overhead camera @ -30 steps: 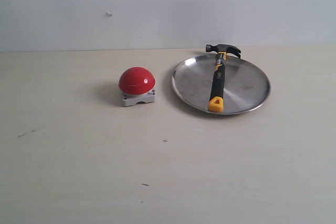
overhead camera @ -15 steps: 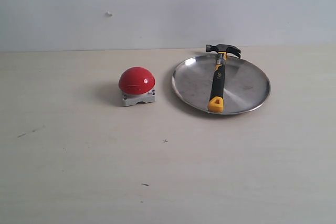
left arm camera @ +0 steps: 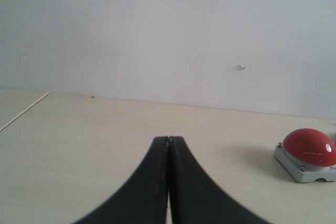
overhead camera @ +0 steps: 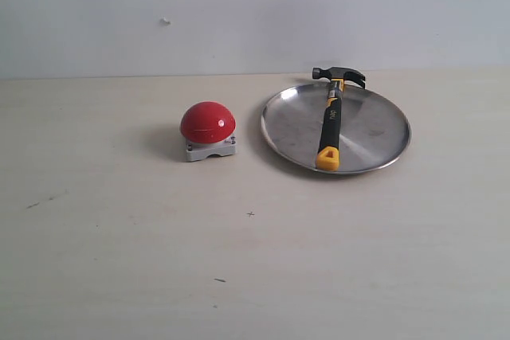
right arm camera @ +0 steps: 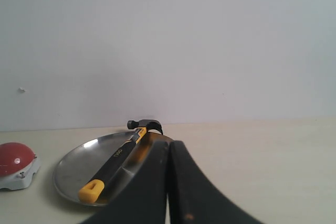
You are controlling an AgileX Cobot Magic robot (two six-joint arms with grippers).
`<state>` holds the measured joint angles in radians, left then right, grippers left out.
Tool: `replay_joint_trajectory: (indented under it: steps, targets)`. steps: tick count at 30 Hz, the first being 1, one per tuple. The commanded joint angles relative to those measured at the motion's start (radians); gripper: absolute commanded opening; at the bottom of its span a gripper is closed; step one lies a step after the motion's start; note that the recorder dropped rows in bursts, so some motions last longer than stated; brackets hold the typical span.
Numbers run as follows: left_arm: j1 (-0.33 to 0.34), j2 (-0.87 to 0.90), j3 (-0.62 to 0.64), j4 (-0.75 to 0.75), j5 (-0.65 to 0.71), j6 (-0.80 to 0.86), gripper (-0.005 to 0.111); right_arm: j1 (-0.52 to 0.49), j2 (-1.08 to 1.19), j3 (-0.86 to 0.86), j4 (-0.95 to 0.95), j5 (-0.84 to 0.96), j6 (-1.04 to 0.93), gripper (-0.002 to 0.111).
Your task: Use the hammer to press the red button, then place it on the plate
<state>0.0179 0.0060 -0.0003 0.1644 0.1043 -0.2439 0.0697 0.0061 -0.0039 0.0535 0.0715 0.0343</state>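
Pale tabletop [overhead camera: 119,260]: black-and-yellow claw hammer [overhead camera: 329,121] on round silver plate [overhead camera: 374,129], handle end toward nearer right arm. Both jaws pressed together.

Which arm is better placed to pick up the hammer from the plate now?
The right arm, most likely. The hammer lies on the plate, on the right arm's side and ahead of the shut right pincer. The left pincer, also shut, sees only the red button, not the hammer.
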Motion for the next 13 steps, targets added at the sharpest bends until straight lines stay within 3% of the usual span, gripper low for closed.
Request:
replay_joint_trajectory:
  steps: [1,13]
  targets:
    - [-0.004,-0.006,0.0,0.006,-0.002,0.003,0.0,0.0,-0.006,0.004,0.002,0.002,-0.004,0.0]
    - [-0.004,-0.006,0.0,0.006,-0.002,0.003,0.0,0.0,-0.006,0.004,-0.003,0.002,-0.004,0.0]
